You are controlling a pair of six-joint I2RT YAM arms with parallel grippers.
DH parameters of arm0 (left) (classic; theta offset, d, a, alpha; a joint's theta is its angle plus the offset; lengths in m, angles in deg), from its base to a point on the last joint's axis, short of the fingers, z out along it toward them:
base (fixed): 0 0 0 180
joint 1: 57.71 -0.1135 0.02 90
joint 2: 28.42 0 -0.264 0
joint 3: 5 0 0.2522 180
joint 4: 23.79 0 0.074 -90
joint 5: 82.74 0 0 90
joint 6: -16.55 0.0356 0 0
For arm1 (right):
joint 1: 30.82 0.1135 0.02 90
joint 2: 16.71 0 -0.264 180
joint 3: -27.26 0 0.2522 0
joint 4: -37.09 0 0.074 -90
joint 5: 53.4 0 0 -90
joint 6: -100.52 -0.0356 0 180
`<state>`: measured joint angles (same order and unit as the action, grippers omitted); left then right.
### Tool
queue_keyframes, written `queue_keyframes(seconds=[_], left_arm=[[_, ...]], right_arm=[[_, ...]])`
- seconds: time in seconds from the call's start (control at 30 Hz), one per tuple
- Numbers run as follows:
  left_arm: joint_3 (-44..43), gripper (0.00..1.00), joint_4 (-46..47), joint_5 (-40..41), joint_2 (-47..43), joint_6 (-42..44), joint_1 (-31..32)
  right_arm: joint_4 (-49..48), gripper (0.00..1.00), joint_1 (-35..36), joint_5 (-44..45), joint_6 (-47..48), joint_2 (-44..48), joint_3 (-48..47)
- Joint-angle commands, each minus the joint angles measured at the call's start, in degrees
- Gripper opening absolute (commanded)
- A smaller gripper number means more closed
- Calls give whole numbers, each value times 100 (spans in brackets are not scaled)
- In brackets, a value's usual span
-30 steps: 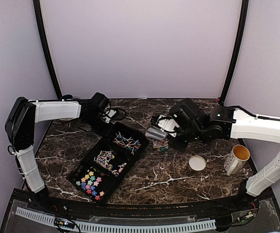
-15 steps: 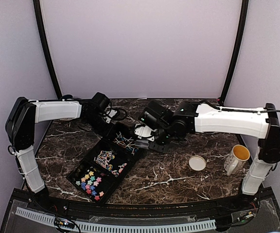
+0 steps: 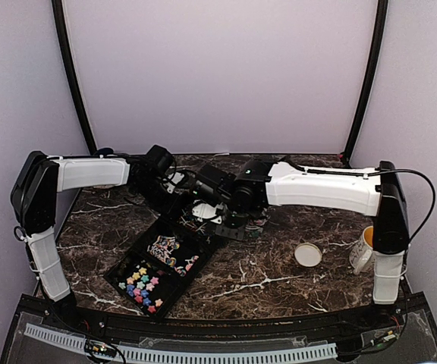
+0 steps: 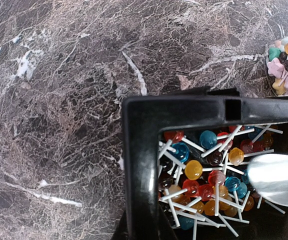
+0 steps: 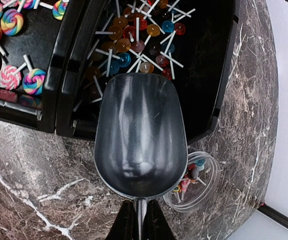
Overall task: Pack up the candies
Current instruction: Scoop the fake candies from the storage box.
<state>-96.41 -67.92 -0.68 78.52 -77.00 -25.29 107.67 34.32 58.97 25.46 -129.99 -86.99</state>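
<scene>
A black three-part tray [image 3: 124, 267] holds the candies: small ball lollipops [image 5: 139, 37] in the far part, swirl lollipops [image 5: 11, 22] in the middle, star-shaped sweets [image 3: 141, 287] nearest. My right gripper [image 5: 140, 221] is shut on the handle of an empty metal scoop [image 5: 140, 132], which hangs over the near edge of the far part. A clear cup [image 5: 204, 192] with a few candies stands just right of the tray. My left gripper [image 4: 151, 229] is shut on the tray's wall [image 4: 141, 165] at its far corner.
A round tan lid [image 3: 307, 255] lies on the marble table right of centre, with a yellow-lined white mug [image 3: 369, 248] further right. In the top view the right arm [image 3: 317, 189] spans the table's middle above the clear cup [image 3: 258, 224]. Cables lie at the front.
The right arm has swung left with the scoop, from beside the clear cup to over the tray's far compartment. The left arm and tray have stayed put.
</scene>
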Motion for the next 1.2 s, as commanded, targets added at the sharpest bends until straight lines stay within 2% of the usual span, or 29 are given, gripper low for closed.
queue_keyframes(seconds=[0.0,0.3,0.67,1.0,1.17], left_arm=[[-218,0,-58,-189,-151,47,77],[-206,0,13,-379,-203,57,102],[-155,0,125,-529,-265,45,106],[-137,0,111,-298,-259,4,93],[-137,0,99,-231,-252,-22,64]], right_arm=[[235,0,77,118,33,-368,-455],[-844,0,-82,-633,278,-644,-58],[-2291,0,-434,-1119,-460,-1013,460],[-4565,0,-509,-903,-887,-315,2031],[-5359,0,-538,-858,-953,122,2782]])
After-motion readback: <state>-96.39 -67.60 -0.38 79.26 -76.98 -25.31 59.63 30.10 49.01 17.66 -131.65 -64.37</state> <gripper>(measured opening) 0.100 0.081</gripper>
